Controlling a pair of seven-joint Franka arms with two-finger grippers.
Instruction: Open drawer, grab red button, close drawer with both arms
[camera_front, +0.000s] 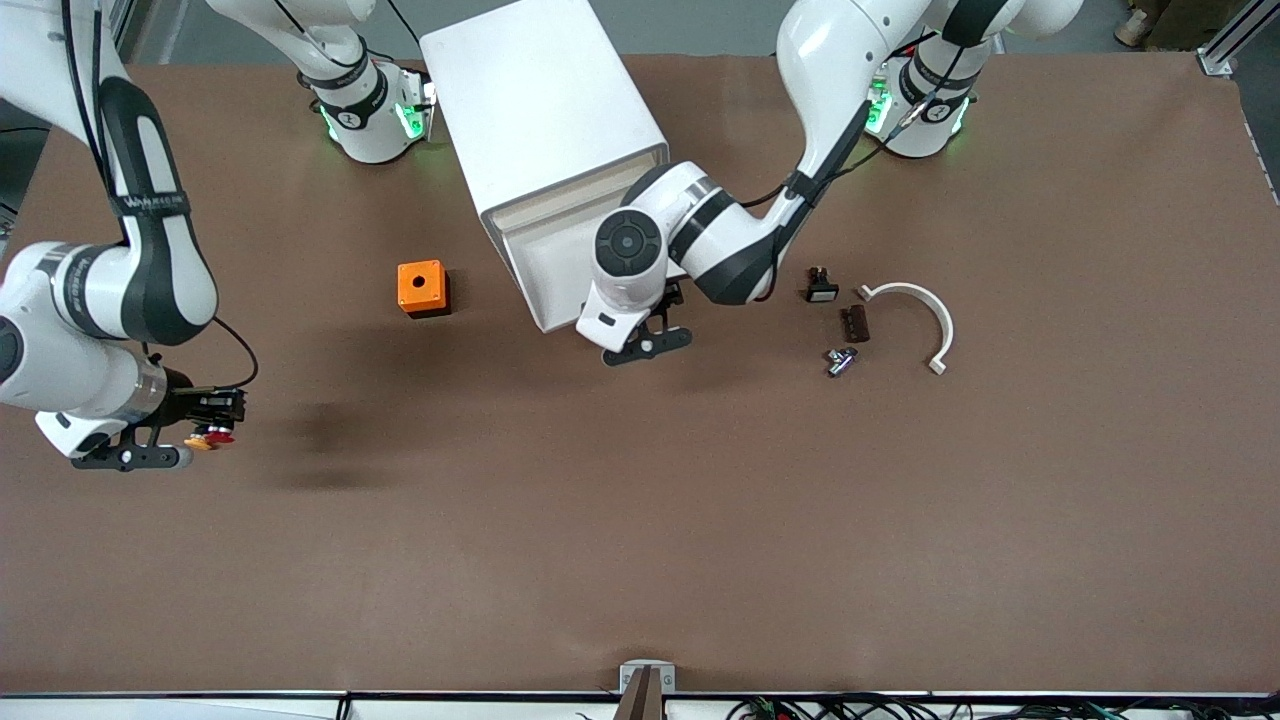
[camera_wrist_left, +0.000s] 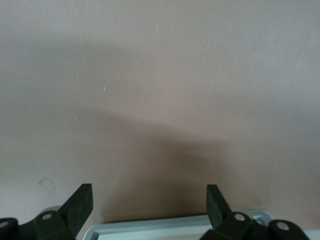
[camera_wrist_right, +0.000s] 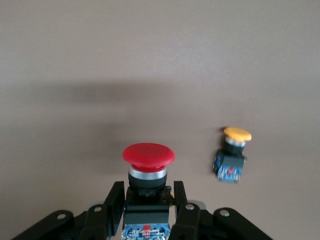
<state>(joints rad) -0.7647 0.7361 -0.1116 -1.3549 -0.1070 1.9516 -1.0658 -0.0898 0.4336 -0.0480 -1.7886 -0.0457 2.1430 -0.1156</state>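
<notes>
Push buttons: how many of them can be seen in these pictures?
2. The red-capped button is held in the right claw, above the table at the right arm's end. The yellow-capped button lies on the table under that claw. The cabinet may hide more.

The table (camera_front: 640, 520) is matte brown. On it the cabinet (camera_front: 540, 110) is white, its drawer (camera_front: 548, 262) front pale cream. Beside the cabinet, toward the right arm's end, sits an orange cube (camera_front: 421, 287) with a dark hole. The button (camera_wrist_right: 148, 167) has a red cap, silver collar and black body; the other button (camera_wrist_right: 231, 154) has an orange-yellow cap. Toward the left arm's end from the cabinet lies a white curved bracket (camera_front: 920, 315).
</notes>
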